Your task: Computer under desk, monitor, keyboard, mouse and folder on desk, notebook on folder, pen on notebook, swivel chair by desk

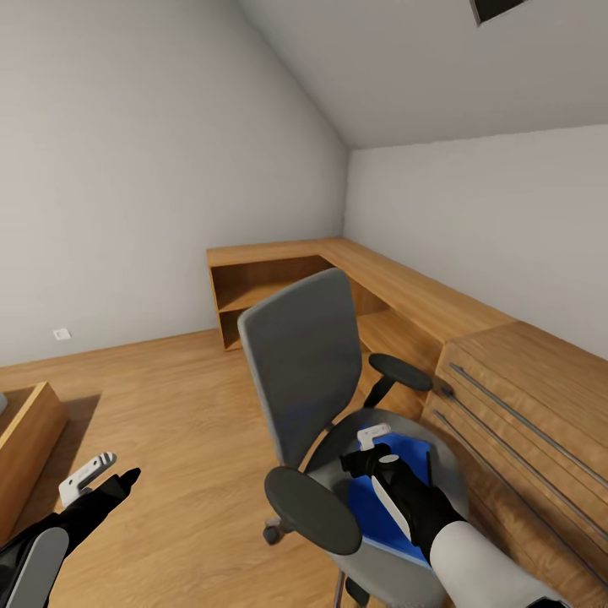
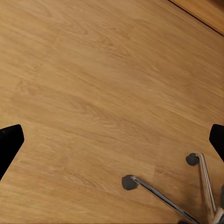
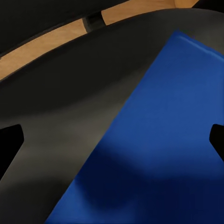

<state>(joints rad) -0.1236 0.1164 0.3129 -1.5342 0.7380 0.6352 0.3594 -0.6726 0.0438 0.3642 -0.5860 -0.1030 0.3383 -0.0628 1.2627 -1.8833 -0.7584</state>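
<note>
The swivel chair (image 1: 304, 371) stands in the middle of the room, its seat turned toward me and a black armrest on each side. The bright-blue folder (image 1: 365, 511) lies flat on its seat. My right gripper (image 1: 361, 452) hovers open just above the folder's far end. In the right wrist view the folder (image 3: 158, 140) rests on the dark seat (image 3: 70, 116), with the right gripper (image 3: 112, 140) spread wide over it and holding nothing. My left gripper (image 1: 110, 477) hangs open over the floor left of the chair. The left gripper (image 2: 112, 140) looks down on the chair's chrome base (image 2: 158, 193).
A light wooden drawer chest (image 1: 523, 405) stands close to the chair's right side. Low wooden shelving (image 1: 279, 287) runs along the far corner walls. Another wooden piece (image 1: 25, 439) sits at the left edge. Wood floor (image 1: 186, 405) lies open left of the chair.
</note>
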